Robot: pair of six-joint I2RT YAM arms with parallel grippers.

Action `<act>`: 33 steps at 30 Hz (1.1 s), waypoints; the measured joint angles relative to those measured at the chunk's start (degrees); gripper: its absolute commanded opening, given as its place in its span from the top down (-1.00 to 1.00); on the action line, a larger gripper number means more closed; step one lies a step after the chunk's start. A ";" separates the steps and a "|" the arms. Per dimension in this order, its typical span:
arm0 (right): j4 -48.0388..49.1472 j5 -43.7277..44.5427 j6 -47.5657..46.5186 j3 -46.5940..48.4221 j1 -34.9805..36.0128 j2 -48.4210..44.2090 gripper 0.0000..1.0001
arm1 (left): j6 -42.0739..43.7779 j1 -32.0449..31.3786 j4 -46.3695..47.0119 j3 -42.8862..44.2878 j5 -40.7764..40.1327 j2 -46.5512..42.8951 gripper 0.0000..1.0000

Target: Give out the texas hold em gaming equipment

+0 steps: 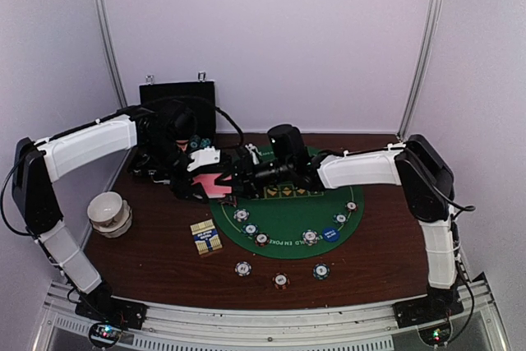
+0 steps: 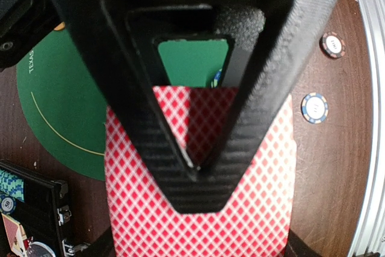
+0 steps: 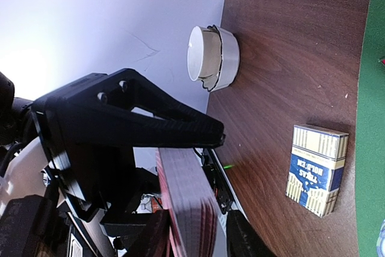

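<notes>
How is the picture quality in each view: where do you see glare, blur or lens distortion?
Top external: even, soft light; the metal posts lean and bend slightly, a wide-lens effect. Left wrist: the cards are crisp, the metal rail at the right shines bright. Right wrist: the wall burns out to white at the left, while the card box stays readable.
</notes>
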 measured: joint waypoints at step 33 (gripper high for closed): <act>3.41 -0.70 2.99 -8.33 -1.42 -6.54 0.89 | -0.02 0.00 0.20 -0.96 -2.34 -0.50 1.00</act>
